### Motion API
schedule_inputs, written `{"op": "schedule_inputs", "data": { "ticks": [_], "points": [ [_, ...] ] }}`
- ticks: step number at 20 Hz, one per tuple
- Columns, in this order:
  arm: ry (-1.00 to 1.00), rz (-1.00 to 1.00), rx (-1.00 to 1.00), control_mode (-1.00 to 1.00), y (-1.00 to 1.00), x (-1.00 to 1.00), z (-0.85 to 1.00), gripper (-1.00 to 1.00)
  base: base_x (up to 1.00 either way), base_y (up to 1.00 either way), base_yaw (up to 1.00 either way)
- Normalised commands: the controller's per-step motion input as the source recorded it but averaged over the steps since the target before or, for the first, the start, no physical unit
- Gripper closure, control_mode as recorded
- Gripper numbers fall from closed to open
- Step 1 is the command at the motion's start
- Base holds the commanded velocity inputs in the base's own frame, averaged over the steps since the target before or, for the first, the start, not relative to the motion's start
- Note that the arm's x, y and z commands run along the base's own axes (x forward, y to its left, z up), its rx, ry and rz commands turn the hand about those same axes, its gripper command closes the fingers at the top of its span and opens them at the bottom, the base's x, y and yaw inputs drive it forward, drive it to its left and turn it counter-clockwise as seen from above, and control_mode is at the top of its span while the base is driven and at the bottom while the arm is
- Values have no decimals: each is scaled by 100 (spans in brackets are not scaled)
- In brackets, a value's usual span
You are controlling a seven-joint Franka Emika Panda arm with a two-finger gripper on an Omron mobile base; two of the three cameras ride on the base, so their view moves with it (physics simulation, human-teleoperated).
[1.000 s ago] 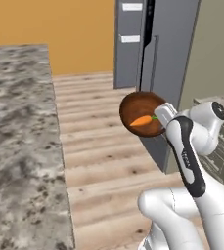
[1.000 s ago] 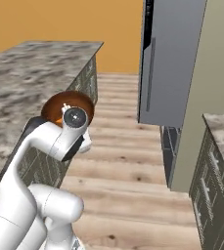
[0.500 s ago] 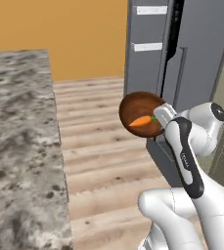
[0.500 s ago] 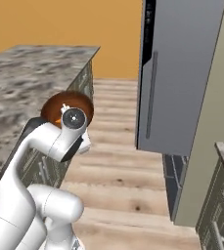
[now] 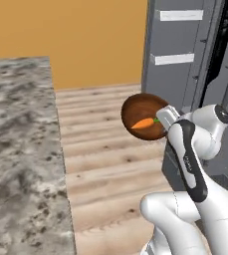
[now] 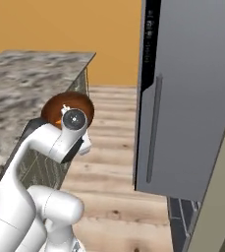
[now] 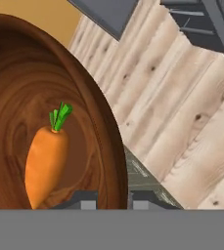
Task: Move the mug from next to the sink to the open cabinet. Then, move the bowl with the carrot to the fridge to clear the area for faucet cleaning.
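Gripping the rim of the bowl (image 5: 144, 115), the tool (image 5: 166, 117) sits clenched at the centre right of the left base view, with the bowl held in the air above the wooden floor (image 5: 105, 149). Inside the bowl lies the carrot (image 5: 144, 123), its green top pointing toward the tool. From the hand view the carrot (image 7: 46, 160) rests against the bowl's inner wall (image 7: 15, 97), left of centre. Filling the upper right of the left base view, the fridge (image 5: 185, 74) stands just beyond the bowl. A speckled counter (image 5: 18, 149) runs down the left side.
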Motion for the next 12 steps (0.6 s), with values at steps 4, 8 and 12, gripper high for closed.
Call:
{"op": "schedule_inputs", "data": {
  "ticks": [4,8,12],
  "points": [
    [0,0,0,100,0,0,0,100,100,12,0],
    [0,0,0,100,0,0,0,100,100,22,-18],
    [0,0,0,100,0,0,0,100,78,24,-48]
  ]
}}
